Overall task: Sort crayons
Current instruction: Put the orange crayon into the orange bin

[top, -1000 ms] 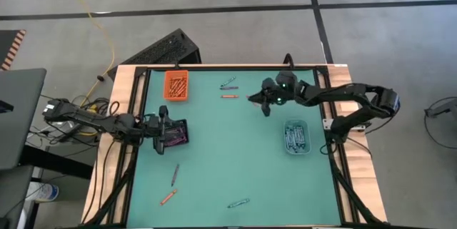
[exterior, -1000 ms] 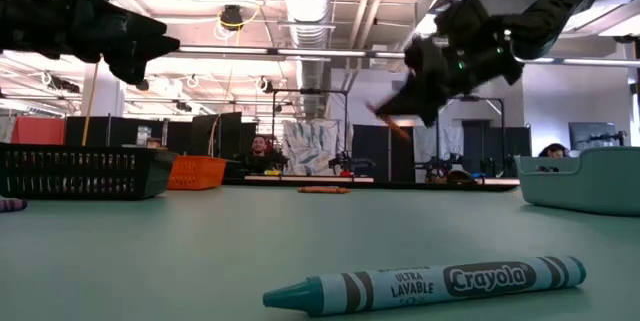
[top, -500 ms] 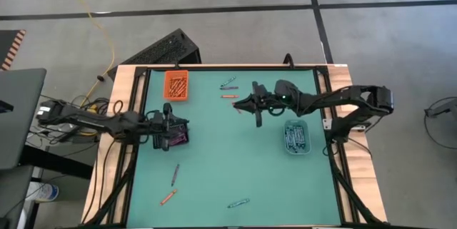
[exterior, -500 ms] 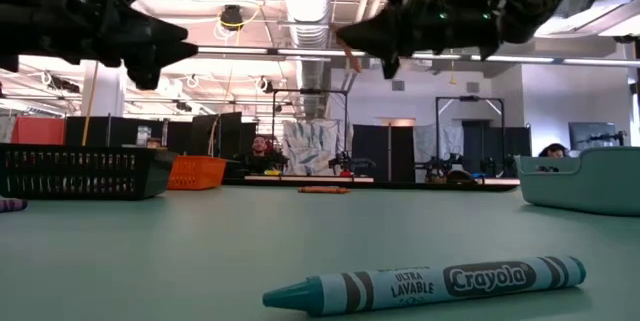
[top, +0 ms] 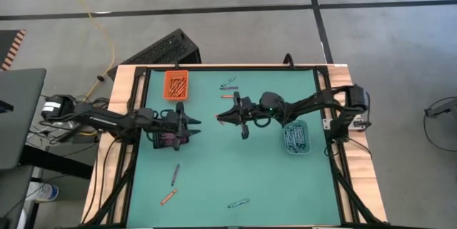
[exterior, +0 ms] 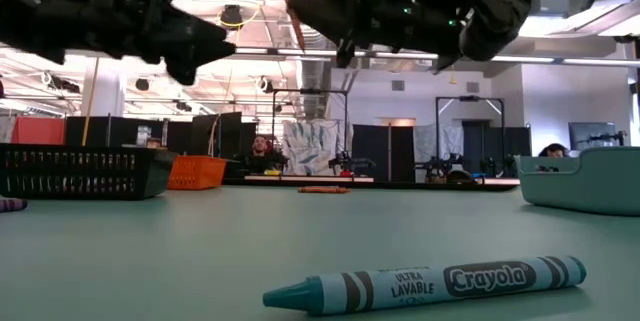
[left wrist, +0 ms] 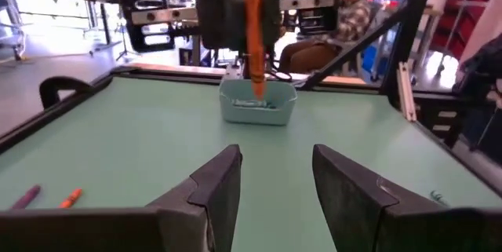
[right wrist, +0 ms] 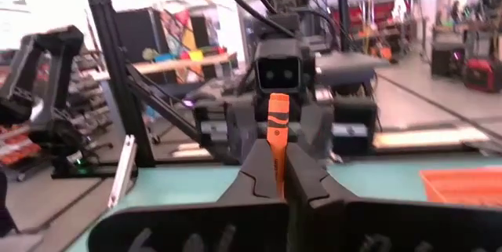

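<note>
My right gripper (top: 227, 115) hangs over the table's middle, shut on an orange crayon (top: 220, 118), which the left wrist view shows straight ahead as an orange crayon (left wrist: 251, 32). Facing it from the left, my left gripper (top: 194, 123) stands open and holds nothing, just right of the black tray (top: 168, 136). Loose crayons lie flat on the green table: three at the far side (top: 228, 82) (top: 228, 96), two at the near left (top: 174, 174) (top: 168, 197), and a teal one (exterior: 425, 283) at the near edge. My right gripper pinches the orange crayon (right wrist: 275, 146) between its two fingers. The fingers are level and come from the table's right. Both ends of the crayon (right wrist: 278, 107) stick out, above and below the fingertips. The crayon stands steeply and is lifted clear of the table.
An orange tray (top: 176, 85) with orange crayons stands at the far left. A pale teal tray (top: 295, 136) with blue crayons stands at the right. The black tray holds purple crayons. A dark frame runs along the table's edges (top: 139, 143). A seated person (left wrist: 345, 12) shows in the room beyond.
My right gripper has carried the orange crayon toward the table's left and slightly nearer, tipping up from a downward slant to level. My left gripper has gone toward the table's right, past the black tray, staying open. The two grippers now face each other closely.
</note>
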Controlling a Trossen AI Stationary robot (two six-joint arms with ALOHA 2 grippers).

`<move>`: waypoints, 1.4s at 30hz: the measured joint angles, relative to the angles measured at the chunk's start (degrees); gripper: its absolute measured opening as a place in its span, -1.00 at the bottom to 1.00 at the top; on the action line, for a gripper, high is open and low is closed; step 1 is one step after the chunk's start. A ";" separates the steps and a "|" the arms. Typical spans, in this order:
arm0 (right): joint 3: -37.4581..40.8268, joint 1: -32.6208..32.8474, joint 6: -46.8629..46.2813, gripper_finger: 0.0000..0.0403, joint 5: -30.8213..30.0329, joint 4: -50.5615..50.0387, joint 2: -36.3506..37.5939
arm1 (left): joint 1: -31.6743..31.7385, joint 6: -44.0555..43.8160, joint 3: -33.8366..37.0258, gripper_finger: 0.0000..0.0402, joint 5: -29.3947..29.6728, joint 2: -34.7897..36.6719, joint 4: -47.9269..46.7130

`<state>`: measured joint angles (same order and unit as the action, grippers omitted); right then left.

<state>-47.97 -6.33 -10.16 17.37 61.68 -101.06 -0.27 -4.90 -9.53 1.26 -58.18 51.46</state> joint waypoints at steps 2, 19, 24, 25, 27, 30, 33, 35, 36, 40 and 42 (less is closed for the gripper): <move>-0.44 0.94 -0.34 -0.99 0.02 3.13 -1.67 | 0.00 1.25 -2.04 -0.26 0.25 -2.66 -0.02; -2.03 3.48 2.93 -0.99 -1.29 5.92 -5.07 | -0.04 2.94 -10.63 -0.26 -7.46 -18.09 3.15; -2.03 3.15 2.72 -0.99 -1.54 5.41 -5.07 | 0.00 3.34 -10.61 -0.26 -5.05 -17.93 5.13; -2.03 3.20 2.74 -0.99 -1.85 5.45 -5.07 | 0.00 3.47 -10.61 -0.26 -5.05 -17.93 5.90; -2.03 3.34 2.97 -0.99 -3.21 5.20 -5.07 | 0.00 3.80 -10.61 -0.26 -4.92 -17.93 7.24; -2.03 3.32 3.10 -0.99 -3.90 5.26 -5.07 | -0.02 3.81 -10.61 -0.26 -3.36 -17.93 8.19; -2.03 3.26 3.14 -0.99 -4.45 5.42 -5.07 | 0.02 4.06 -10.85 -0.26 -1.91 -17.90 8.62; -2.03 3.30 3.28 -0.99 -5.40 6.00 -5.07 | 0.02 4.08 -11.35 -0.26 -2.05 -17.93 8.39; -2.03 3.30 3.33 -0.99 -6.03 6.28 -5.07 | 0.00 4.08 -11.77 -0.26 -2.24 -17.93 8.47; -2.03 3.34 4.03 -0.99 -7.46 6.93 -5.07 | 0.00 4.13 -13.24 -0.26 -1.93 -17.91 7.44; -2.03 3.40 4.06 -0.99 -7.62 7.39 -5.07 | 0.00 4.24 -13.98 -0.26 -0.93 -17.91 6.56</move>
<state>-50.00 -2.92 -6.11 9.74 69.07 -106.13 -0.27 -0.66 -23.51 0.33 -76.09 58.02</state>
